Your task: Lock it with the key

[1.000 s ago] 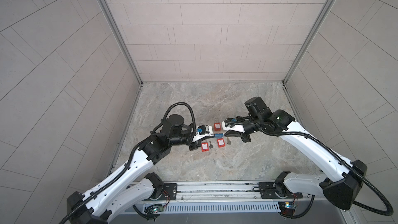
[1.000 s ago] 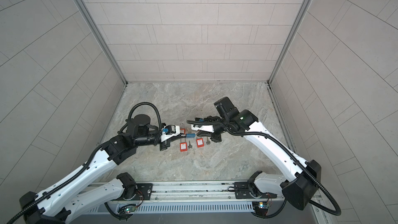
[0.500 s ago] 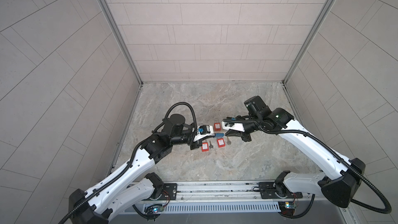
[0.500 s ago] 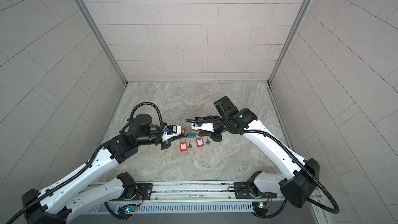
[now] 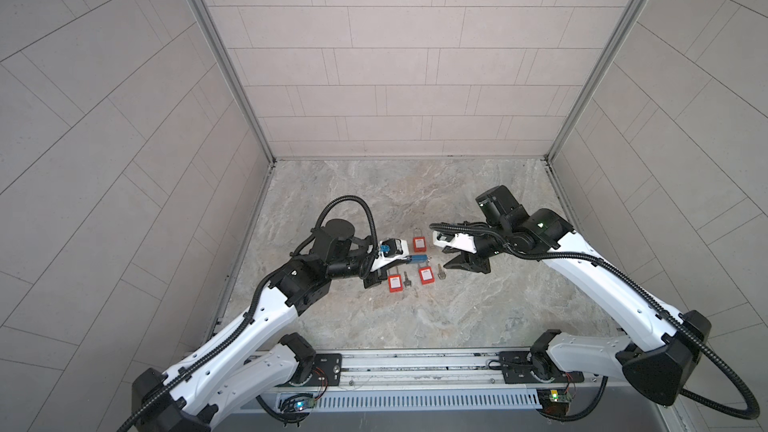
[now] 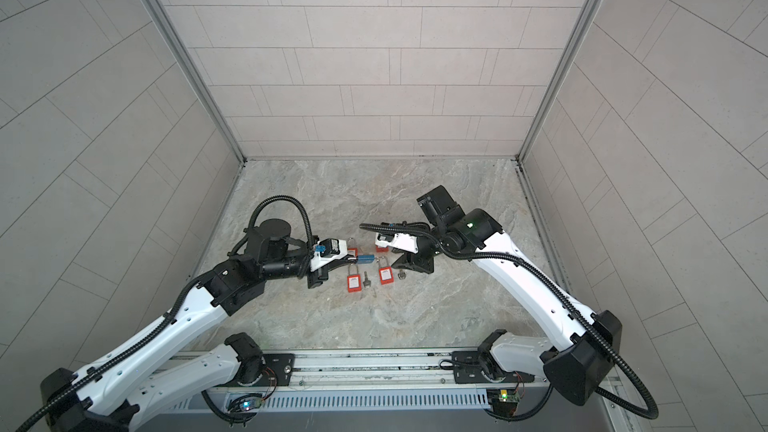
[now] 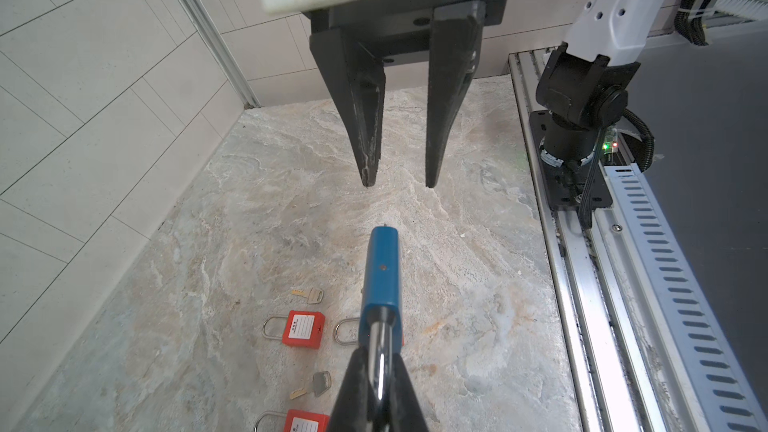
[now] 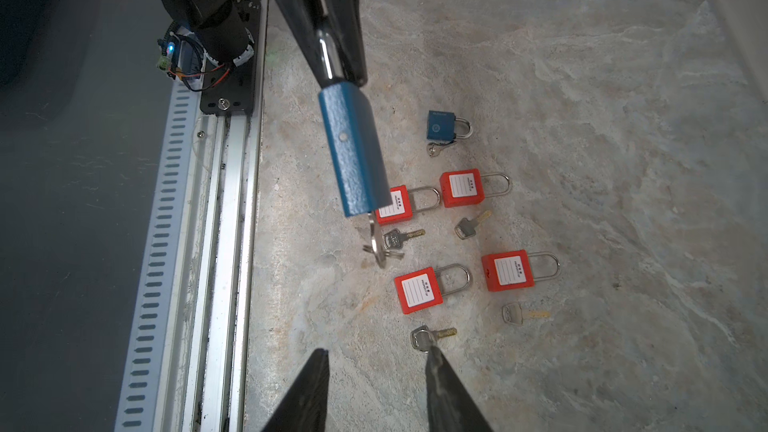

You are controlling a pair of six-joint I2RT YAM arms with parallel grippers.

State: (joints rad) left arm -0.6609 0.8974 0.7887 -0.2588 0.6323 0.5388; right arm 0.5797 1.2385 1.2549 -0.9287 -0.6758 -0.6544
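Right wrist view gives us the clearest look. The blue padlock [image 8: 353, 151] is held in the air above the bench [image 8: 582, 160], and the jaws of the left arm [image 5: 257, 326] are clamped together on its polished shackle [image 8: 326, 56]. A key [image 8: 376, 243] with a ring sticks out from the free end of the body. We judge that it sits in the keyhole, though the hole itself is hidden.

In both top views the padlock is near the centre of the frame, between the two arms. The jaws of the right arm [image 5: 615, 288] stand apart and empty, right of centre, and they point at the key end without touching it. Red padlocks [image 8: 461, 189] and loose keys [image 8: 515, 313] lie on the bench below.

We expect the padlock to be stiff, compact and rather heavy for its size. The chrome shackle looks slippery, so the body may swing in the grip when the key is turned. The key is thin, light and easy to lose. We would take it by the flat head, one jaw on each face and close to the body, and keep clear of the hanging ring. We cannot tell whether the shackle is pressed home.
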